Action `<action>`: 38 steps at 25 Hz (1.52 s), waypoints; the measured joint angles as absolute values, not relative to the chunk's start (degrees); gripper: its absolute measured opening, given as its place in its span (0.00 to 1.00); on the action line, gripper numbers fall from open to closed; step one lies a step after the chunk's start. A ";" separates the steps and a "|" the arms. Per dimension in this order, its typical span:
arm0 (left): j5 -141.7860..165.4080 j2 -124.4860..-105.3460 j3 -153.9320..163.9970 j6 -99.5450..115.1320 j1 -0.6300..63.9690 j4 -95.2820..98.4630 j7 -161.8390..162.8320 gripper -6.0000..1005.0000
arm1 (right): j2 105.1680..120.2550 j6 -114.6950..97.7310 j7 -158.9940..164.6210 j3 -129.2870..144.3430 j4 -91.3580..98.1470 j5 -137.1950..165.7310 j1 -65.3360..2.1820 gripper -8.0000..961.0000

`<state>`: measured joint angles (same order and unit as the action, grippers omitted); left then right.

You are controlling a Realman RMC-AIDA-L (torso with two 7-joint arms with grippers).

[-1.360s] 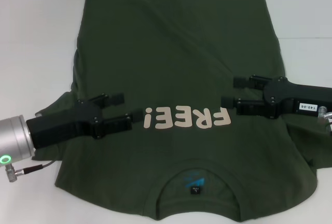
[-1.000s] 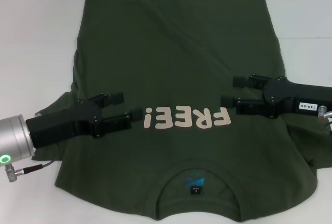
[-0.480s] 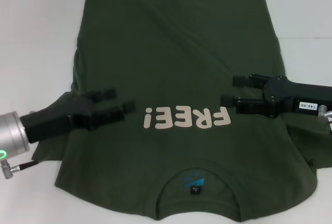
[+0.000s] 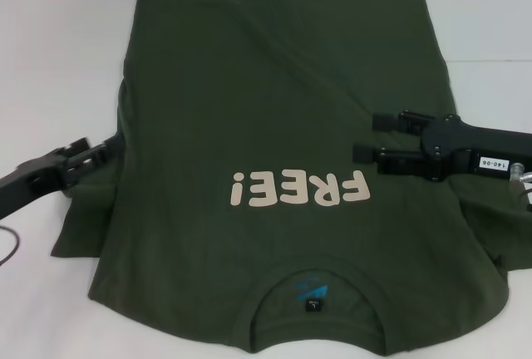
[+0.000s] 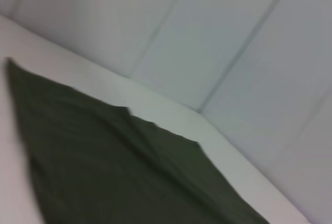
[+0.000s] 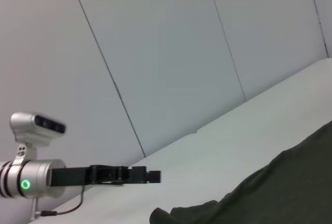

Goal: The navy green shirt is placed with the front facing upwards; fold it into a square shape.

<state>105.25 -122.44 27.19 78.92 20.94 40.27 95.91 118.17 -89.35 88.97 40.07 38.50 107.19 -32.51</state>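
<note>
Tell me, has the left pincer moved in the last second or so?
Yes. The left pincer has pulled back off the navy green shirt, away from the FREE! lettering, to the shirt's left edge.

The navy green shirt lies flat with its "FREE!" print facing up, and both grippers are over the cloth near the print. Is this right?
Not quite. In the head view the navy green shirt lies print up and the right gripper is open over it, but the left gripper is at the shirt's left edge, far from the print.
</note>
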 joint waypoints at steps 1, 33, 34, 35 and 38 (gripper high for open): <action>105.42 -122.43 26.48 78.82 20.50 40.27 96.08 0.90 | 118.19 -89.15 88.99 40.07 38.50 107.17 -32.59 0.95; 115.80 -123.58 27.13 66.05 20.88 39.02 100.46 0.91 | 118.74 -88.06 89.03 40.08 38.49 106.62 -33.71 0.95; 116.02 -123.55 27.16 66.16 20.89 39.06 100.74 0.91 | 118.74 -88.06 89.03 40.08 38.49 106.61 -33.71 0.95; 116.29 -123.51 27.17 66.20 20.89 39.14 101.00 0.91 | 118.74 -88.06 89.03 40.08 38.49 106.61 -33.70 0.95; 117.82 -123.46 27.13 66.37 20.91 39.53 101.91 0.90 | 118.73 -88.06 89.03 40.08 38.49 106.60 -33.68 0.95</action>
<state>117.82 -123.46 27.13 66.37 20.91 39.53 101.91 118.73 -88.06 89.03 40.08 38.49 106.60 -33.68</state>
